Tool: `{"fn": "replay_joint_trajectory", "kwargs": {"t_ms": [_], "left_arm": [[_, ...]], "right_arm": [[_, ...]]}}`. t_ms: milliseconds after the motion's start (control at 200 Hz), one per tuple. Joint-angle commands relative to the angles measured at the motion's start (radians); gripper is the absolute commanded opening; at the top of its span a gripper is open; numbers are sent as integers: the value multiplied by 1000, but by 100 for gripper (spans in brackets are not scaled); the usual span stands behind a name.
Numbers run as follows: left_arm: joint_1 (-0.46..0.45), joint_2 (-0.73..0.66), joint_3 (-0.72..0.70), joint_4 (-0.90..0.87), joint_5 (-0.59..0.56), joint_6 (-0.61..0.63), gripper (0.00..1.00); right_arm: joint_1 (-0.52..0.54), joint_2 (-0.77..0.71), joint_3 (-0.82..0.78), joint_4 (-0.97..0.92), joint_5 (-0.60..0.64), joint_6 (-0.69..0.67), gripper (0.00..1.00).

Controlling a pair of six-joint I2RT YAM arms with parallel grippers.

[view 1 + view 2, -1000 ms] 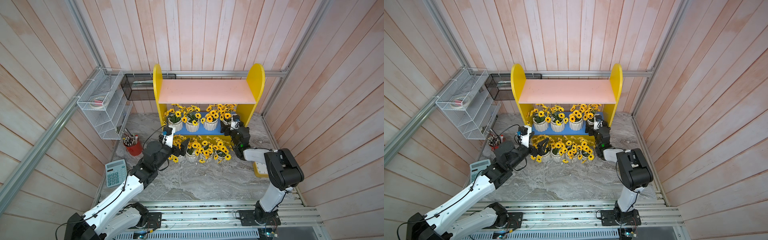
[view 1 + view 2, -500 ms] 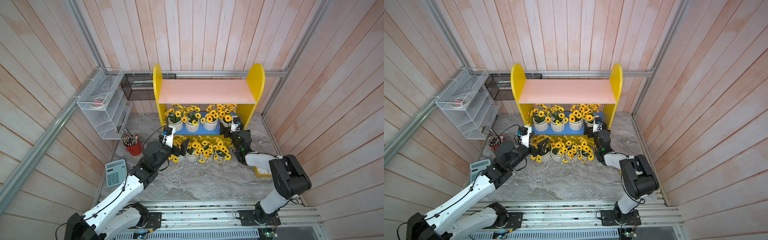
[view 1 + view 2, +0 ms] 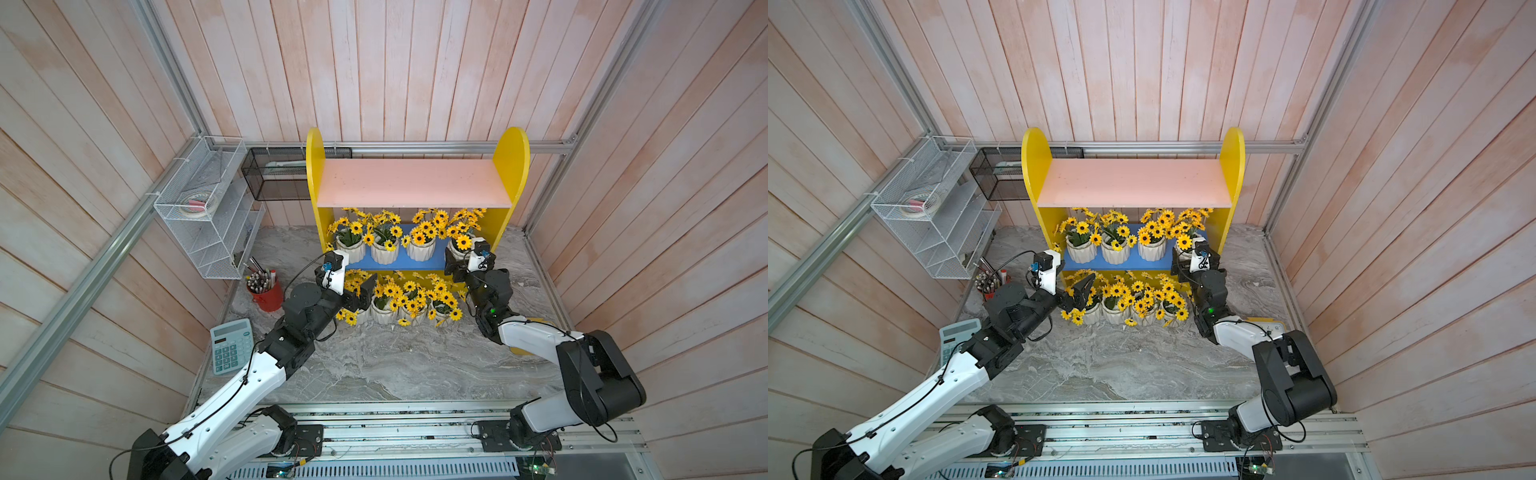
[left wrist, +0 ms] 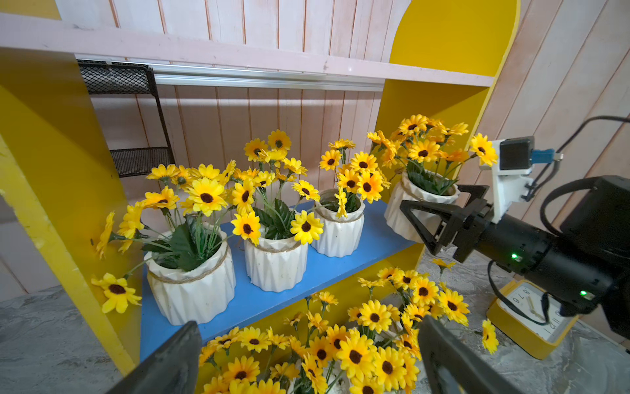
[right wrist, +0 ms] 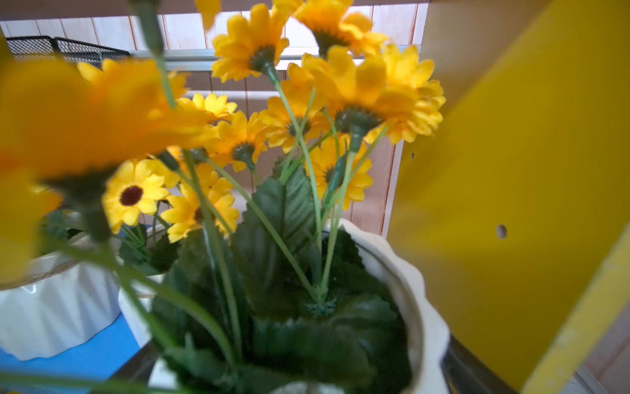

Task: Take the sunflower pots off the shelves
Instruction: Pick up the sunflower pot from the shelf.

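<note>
The shelves (image 3: 411, 187) have a bare pink upper board. Several sunflower pots stand on the blue lower board (image 3: 399, 262), and several more (image 3: 382, 316) stand on the table under it. My right gripper (image 3: 457, 259) is shut on the rightmost sunflower pot (image 3: 455, 251) (image 4: 395, 215) on the blue board, beside the yellow side panel. A finger lies against each side of its wall (image 5: 426, 307). My left gripper (image 3: 359, 297) (image 4: 312, 361) is open, its fingers above the lower pots, with nothing between them.
A red pen cup (image 3: 266, 297) and a calculator (image 3: 230, 347) lie left of the left arm. A white wire rack (image 3: 208, 208) hangs on the left wall and a black mesh basket (image 3: 274, 178) on the back wall. A yellow clock (image 4: 528, 317) sits under the right arm.
The right gripper has drawn slightly toward the front of the shelf with the rightmost pot, and its elbow has swung back to the right. The left arm has not moved.
</note>
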Motion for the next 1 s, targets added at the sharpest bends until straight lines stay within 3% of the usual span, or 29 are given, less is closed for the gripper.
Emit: {"fn": "replay_joint_trajectory", "kwargs": {"t_ms": [0, 735, 990], "left_arm": [[-4, -20, -17, 24, -42, 20, 100], [-3, -18, -10, 19, -67, 9, 100], [-3, -18, -6, 11, -100, -6, 100]], "right_arm": [[17, -58, -6, 67, 39, -7, 0], [213, -445, -238, -93, 179, -9, 0], [364, -501, -277, -136, 233, -15, 0]]}}
